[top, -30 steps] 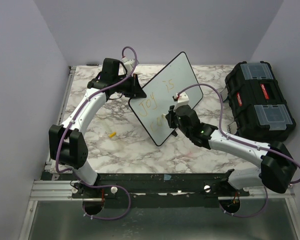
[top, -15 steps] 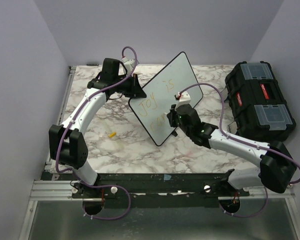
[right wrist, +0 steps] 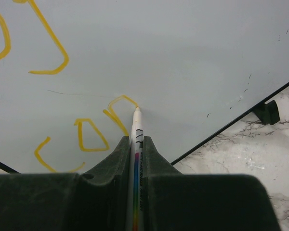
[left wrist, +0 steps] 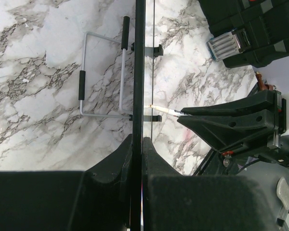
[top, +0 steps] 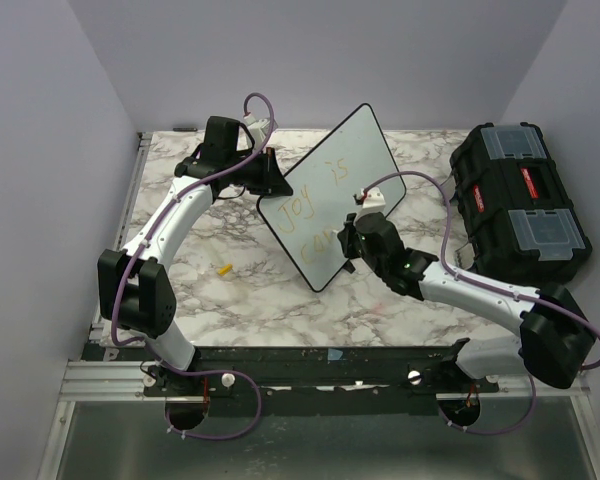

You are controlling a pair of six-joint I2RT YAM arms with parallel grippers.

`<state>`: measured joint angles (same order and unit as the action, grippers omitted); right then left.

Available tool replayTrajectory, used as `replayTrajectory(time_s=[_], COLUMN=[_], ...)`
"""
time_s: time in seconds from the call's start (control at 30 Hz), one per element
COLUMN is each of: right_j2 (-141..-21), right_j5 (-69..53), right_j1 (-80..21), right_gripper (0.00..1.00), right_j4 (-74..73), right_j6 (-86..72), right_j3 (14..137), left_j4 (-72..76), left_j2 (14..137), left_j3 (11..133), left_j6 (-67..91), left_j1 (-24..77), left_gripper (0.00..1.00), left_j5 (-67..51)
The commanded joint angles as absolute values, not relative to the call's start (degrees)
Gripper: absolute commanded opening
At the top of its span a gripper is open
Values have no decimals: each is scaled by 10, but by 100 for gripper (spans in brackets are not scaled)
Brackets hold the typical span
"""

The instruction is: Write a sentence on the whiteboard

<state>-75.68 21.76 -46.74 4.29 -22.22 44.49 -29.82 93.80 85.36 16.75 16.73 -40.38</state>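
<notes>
The whiteboard (top: 342, 165) stands tilted on the marble table, held upright by its left edge. My left gripper (top: 271, 182) is shut on that edge; in the left wrist view the board shows edge-on as a black line (left wrist: 139, 72) between the fingers (left wrist: 137, 144). The sentence (top: 315, 195) in yellow reads "Joy is" with a partly hidden second line. My right gripper (top: 348, 237) is shut on a white marker (right wrist: 136, 132) with its tip touching the board (right wrist: 192, 53) at the end of a yellow letter (right wrist: 116, 103). The marker also shows in the left wrist view (left wrist: 166, 111).
A black toolbox (top: 520, 200) with clear lids sits at the right of the table. A small yellow cap (top: 224, 269) lies on the marble left of the board. The board's wire stand (left wrist: 103, 77) rests behind it. Purple walls close in three sides.
My right gripper has shifted slightly down and toward the near side along the board's lower line, with the marker on the surface. The left arm and the board have not moved.
</notes>
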Motion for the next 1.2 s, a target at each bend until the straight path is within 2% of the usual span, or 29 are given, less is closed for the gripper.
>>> replayTrajectory(time_s=[0.0,0.5,0.83,1.17], right_j2=[-764,-748,-687,-669], right_j5=[186,191,191,109], right_j1=[-468,-468,-462,-408], right_gripper=[1,1,1,1], right_j4=[27,22,4,44], right_j6=[-239,-234,-214,-209], right_j3=[425,418,433,424], left_j4=[-276,-283,-295,-318], left_j2=[928,934,943,952], left_j3=[856,861,871,886], left_j6=[143,146,146,136], left_j1=[175,175,176,176], left_gripper=[0,0,0,0], left_j5=[-395,-390,-384,-382])
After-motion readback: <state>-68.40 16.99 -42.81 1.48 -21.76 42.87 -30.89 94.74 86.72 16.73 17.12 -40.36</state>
